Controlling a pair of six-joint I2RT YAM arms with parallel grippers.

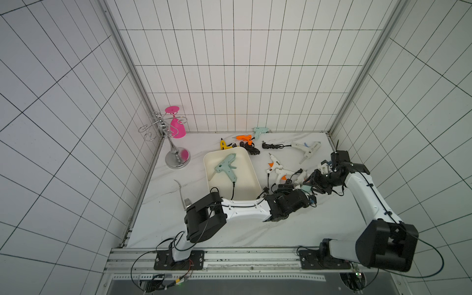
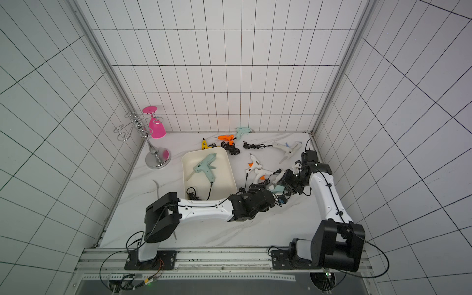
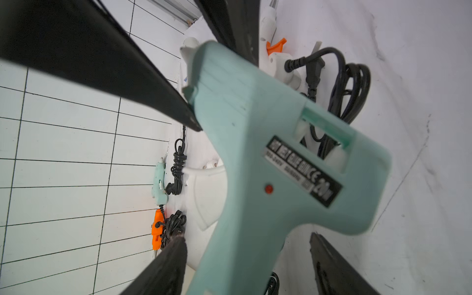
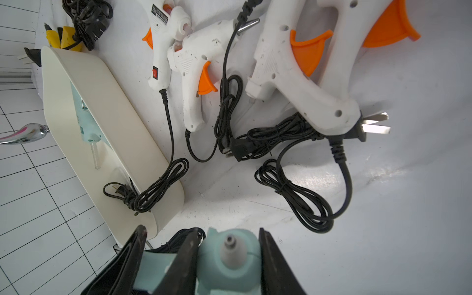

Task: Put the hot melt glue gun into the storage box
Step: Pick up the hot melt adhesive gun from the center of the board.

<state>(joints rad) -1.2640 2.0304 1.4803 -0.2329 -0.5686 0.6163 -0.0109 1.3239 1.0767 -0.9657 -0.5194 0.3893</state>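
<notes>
The mint glue gun [image 3: 255, 153] is outside the storage box [image 1: 242, 176], just beside the box's corner nearest the right arm. The right gripper [image 4: 228, 231] is clamped on its nozzle end, while the left gripper [image 3: 246, 240] stands wide open astride the handle, not squeezing it.

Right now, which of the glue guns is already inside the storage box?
The mint-green glue gun lying flat inside the storage box. A second mint gun is gripped by the right hand; all others lie outside on the table.
</notes>
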